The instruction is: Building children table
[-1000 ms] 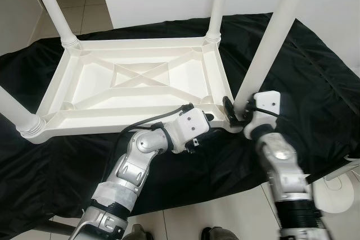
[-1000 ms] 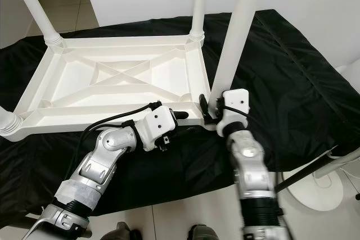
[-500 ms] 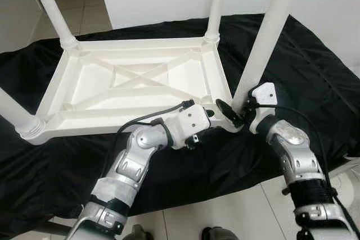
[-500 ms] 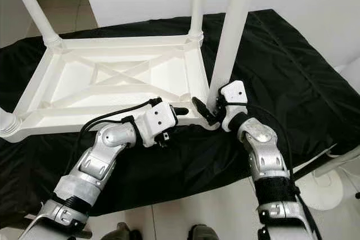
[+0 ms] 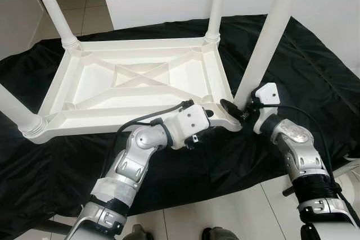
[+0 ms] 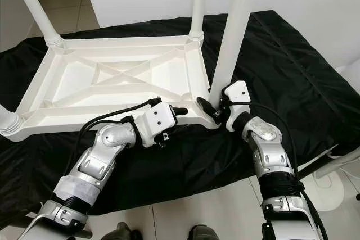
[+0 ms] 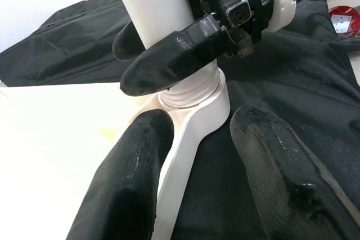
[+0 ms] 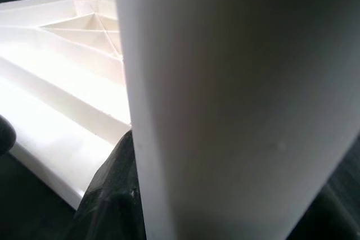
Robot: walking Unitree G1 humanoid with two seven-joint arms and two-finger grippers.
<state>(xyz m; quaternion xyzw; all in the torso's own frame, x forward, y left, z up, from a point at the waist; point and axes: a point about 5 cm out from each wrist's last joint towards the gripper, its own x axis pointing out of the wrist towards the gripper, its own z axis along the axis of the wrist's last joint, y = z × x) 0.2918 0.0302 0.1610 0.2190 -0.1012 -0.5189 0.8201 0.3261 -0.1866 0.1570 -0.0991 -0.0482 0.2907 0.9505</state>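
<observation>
Black cloth [image 5: 315, 77] covers a work table, and on it lies a white plastic children's table [image 5: 135, 82], upside down, legs pointing up. At its near right corner, the right gripper [image 5: 235, 108] is clamped around the base of the near right leg [image 5: 264, 37]. Left gripper [image 7: 197, 139] sits beside it — fingers apart, straddling the corner socket [image 7: 194, 105] and holding nothing.

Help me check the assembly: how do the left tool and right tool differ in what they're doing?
The right tool is closed around the near-right leg just above its socket; the left tool is open, straddling the upturned tabletop rim by that corner. Both work at the same corner.
</observation>
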